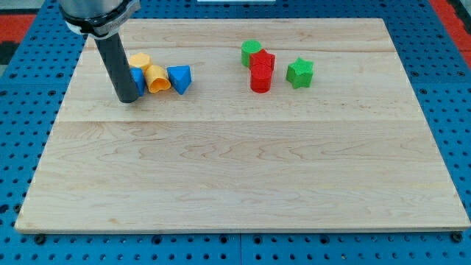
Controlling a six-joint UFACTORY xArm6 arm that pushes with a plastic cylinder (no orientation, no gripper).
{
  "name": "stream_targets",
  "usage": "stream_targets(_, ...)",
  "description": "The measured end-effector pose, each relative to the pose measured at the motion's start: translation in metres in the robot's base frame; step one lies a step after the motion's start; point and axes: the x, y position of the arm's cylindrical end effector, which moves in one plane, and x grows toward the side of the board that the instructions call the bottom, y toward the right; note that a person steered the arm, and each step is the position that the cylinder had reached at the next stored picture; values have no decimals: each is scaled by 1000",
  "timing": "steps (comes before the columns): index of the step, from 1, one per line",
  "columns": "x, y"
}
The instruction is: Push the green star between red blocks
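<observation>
The green star (299, 72) lies at the view's upper right, a little to the right of two red blocks. One red block (263, 62) sits just above the other red block (260, 80), and they touch. A green block (251, 51) touches the upper red block at its upper left. My tip (128, 98) is far to the left of these, against the left side of a blue block (137, 79) that the rod partly hides.
Next to my tip is a cluster: a yellow block (140, 60), an orange-yellow block (157, 79) and a blue triangular block (179, 78). The wooden board (235, 184) lies on a blue perforated table.
</observation>
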Motion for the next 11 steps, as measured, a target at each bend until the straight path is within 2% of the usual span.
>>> stream_targets(1,30,0)
stream_targets(3,25,0)
stream_targets(4,26,81)
stream_targets(5,56,172)
stream_targets(7,-17,418)
stream_targets(8,-44,409)
stream_targets(9,-58,365)
stream_targets(10,-65,294)
stream_targets(11,-56,243)
